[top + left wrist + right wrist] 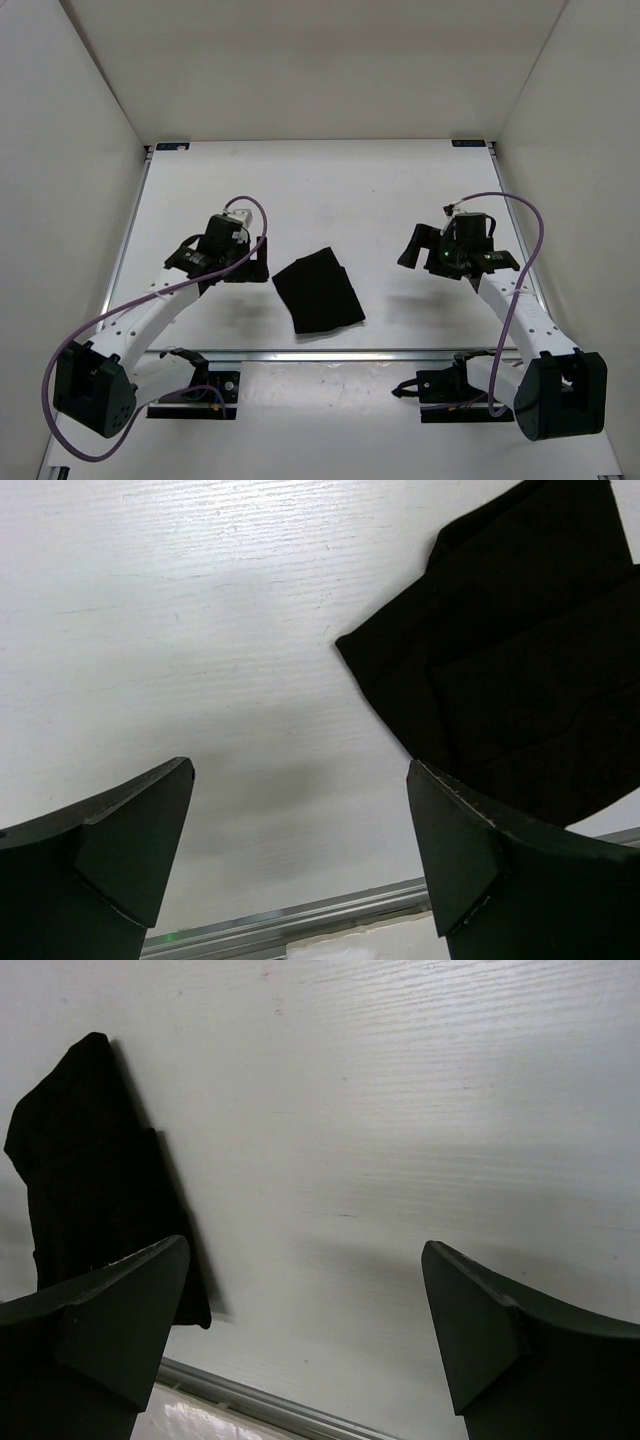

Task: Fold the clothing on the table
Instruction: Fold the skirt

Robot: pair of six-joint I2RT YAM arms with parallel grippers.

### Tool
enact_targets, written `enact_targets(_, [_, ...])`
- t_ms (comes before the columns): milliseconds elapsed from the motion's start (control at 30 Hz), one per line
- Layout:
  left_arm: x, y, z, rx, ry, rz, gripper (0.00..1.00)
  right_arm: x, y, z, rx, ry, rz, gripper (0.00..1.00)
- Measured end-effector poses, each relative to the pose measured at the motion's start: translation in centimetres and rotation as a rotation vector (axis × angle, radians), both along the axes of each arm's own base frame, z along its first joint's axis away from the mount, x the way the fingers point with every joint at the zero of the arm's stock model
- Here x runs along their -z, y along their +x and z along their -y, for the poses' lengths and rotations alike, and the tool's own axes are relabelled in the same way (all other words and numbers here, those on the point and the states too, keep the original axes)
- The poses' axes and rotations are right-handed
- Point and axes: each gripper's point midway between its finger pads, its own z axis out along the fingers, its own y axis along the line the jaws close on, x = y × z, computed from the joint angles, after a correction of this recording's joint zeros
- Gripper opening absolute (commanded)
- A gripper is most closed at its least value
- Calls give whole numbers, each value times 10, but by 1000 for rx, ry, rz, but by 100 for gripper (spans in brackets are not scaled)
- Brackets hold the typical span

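Here, left gripper with jaws spread wide and nothing between them. Same from the left wrist, only bare white table and a soft shadow in the gap. Poised above the tabletop rather than pressed onto it.

Just to its right, the black clothing: a compact folded packet, roughly rectangular, turned a little askew, flat on the table near the middle of the near edge. From the left wrist, clothing in overlapping layers on the right finger's side, disappearing behind that fingertip. Not touching, though.

Right gripper likewise gaping and holding nothing, well apart from the clothing, off to its right and slightly farther back. From the right wrist, bare table between the fingers. Clothing away to the left there, partly hidden by the left finger, with a thin shadow along its edge.

Farther out:
- a metal rail along the table's near edge, close to the clothing's near side
- a purple cable looping over each arm
- small black corner brackets at the far corners
- white enclosure walls on the left, right and far sides
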Motion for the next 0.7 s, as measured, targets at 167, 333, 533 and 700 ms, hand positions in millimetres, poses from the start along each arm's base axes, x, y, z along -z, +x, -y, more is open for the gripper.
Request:
enact_targets(167, [-6, -1, -4, 2, -14, 44, 99, -1, 0, -4, -17, 5, 7, 99])
enact_targets(333, [-9, -3, -7, 6, -27, 71, 99, -1, -1, -7, -41, 9, 9, 99])
enact_targets(533, [4, -11, -7, 14, -35, 45, 98, -3, 1, -9, -57, 18, 23, 99])
enact_targets(700, [3, -11, -6, 19, -49, 52, 99, -3, 1, -8, -57, 19, 22, 99])
